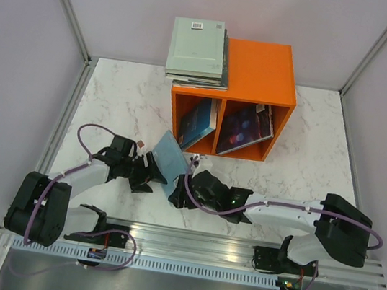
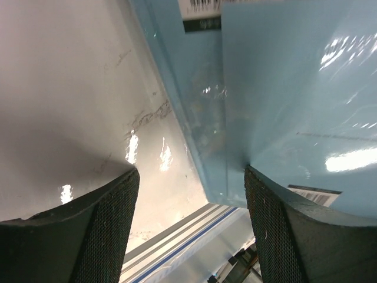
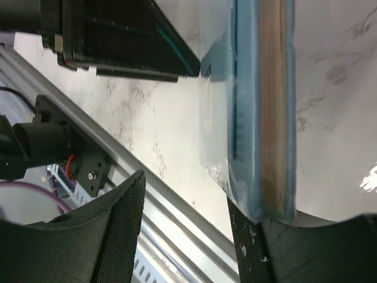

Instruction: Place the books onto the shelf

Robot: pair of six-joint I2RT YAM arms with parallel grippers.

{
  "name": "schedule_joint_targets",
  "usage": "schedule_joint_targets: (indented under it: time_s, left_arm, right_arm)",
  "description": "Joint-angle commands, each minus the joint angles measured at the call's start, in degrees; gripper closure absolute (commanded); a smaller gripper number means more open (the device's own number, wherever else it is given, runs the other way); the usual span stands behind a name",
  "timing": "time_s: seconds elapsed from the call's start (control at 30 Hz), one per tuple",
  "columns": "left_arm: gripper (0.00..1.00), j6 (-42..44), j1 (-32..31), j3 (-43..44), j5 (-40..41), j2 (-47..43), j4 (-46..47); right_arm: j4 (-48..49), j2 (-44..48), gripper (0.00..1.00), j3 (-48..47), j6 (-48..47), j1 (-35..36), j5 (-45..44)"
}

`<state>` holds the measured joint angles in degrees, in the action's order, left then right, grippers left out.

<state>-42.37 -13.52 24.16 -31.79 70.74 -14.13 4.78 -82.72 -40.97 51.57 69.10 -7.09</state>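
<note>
While I'm watching the overhead feed, the light blue book (image 1: 166, 157) is standing tilted on the marble table (image 1: 119, 105) just in front of the orange shelf (image 1: 259, 71), with an arm on each side of it. My left gripper (image 1: 150, 170) is sitting at its left side and my right gripper (image 1: 182, 186) at its lower right.

Neither one is actually clamping it, though. On the left wrist cam the jaws are standing wide apart. One finger (image 2: 283, 236) is touching the glossy cover near a barcode sticker (image 2: 315, 194), and the other finger (image 2: 94, 236) is sitting well clear, with bare marble showing in the gap.

Same deal on the right wrist cam. I'm seeing the book edge-on with its end resting against one pad (image 3: 259, 253), and the opposite pad (image 3: 106, 236) is apart from it. So both are spread and only propping it, not pinching.

Elsewhere, a stack of books (image 1: 198, 47) is lying on the left side of the shelf's top. A dark blue book (image 1: 198, 120) is leaning in the left cubby, and a space-like purple book (image 1: 246, 131) in the right one.
</note>
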Motion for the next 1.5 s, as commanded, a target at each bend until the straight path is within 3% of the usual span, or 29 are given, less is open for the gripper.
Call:
schedule_joint_targets:
  time_s: [0.0,0.3,0.5,0.67,0.8,0.93,1.13,1.27,1.47]
  left_arm:
    - [0.23,1.06,0.07,-1.14,7.97,1.24,1.56]
    - [0.23,1.15,-0.10,-1.14,7.88,1.50,1.91]
    - [0.24,1.41,-0.10,-1.05,7.71,2.21,2.35]
    - [0.26,1.24,-0.11,-0.61,9.20,1.51,0.43]
    - [0.26,-0.87,-0.10,2.20,14.12,-3.40,-7.82]
    - [0.24,-0.61,-0.10,12.18,23.58,-8.86,-21.33]
    - [0.19,3.95,0.86,22.58,35.55,-7.64,-29.28]
    - [0.19,7.38,6.29,25.58,35.13,-1.58,-29.02]
    - [0.21,9.23,11.41,23.65,30.21,1.95,-27.18]
  right_arm:
    - [0.50,-1.29,0.39,-5.78,-5.69,-1.42,-4.07]
    - [-12.49,-7.10,0.38,-18.52,-15.96,-1.51,-16.45]
    - [-14.09,-8.86,0.37,-21.96,-21.25,-2.21,-17.52]
    - [-14.53,-8.34,0.36,-18.63,-16.95,-4.75,-17.53]
    - [-9.98,-7.37,0.39,-13.44,-12.73,-7.22,-14.62]
    - [-8.82,-7.46,0.41,-10.45,-8.69,-9.07,-18.04]
    - [-0.13,-11.93,0.46,-8.69,-3.85,-13.28,-15.41]
    - [4.45,-15.71,0.59,-8.69,-0.34,-14.60,-14.79]
    - [8.14,-16.51,0.69,-6.32,5.46,-15.22,-18.64]
